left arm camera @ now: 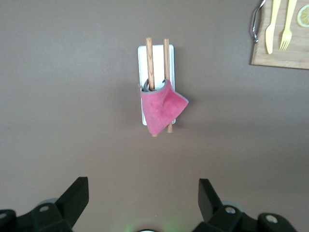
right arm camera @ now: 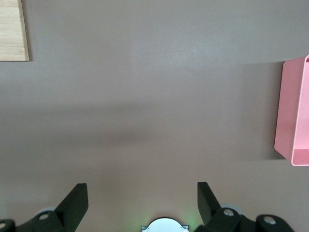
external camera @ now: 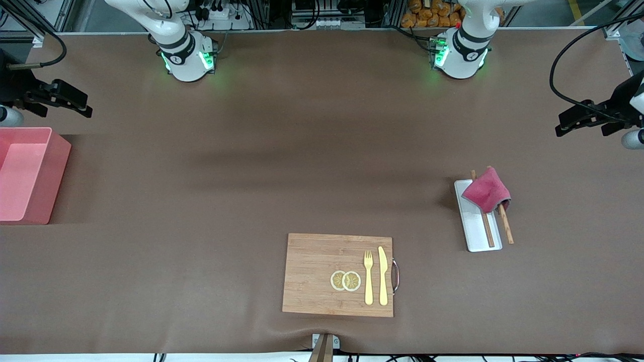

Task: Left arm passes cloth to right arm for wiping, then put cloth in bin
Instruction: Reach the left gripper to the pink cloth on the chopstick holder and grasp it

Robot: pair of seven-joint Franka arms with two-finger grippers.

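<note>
We see the cloth [external camera: 486, 190] draped over the chopsticks [external camera: 505, 223] and the white tray [external camera: 475, 227], toward the left arm's end of the table. Our left gripper [external camera: 578, 120] hovers over bare table there, fingers spread wide and empty. Our right gripper [external camera: 68, 99] hangs open above bare table near the bin [external camera: 35, 201].

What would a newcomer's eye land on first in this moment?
The magenta cloth, draped over two wooden chopsticks and the white tray toward the left arm's end of the table. Next, the pale pink bin at the right arm's end, and the wooden board nearest the front camera. The left pincer and the right pincer wait open over the table's ends.
</note>
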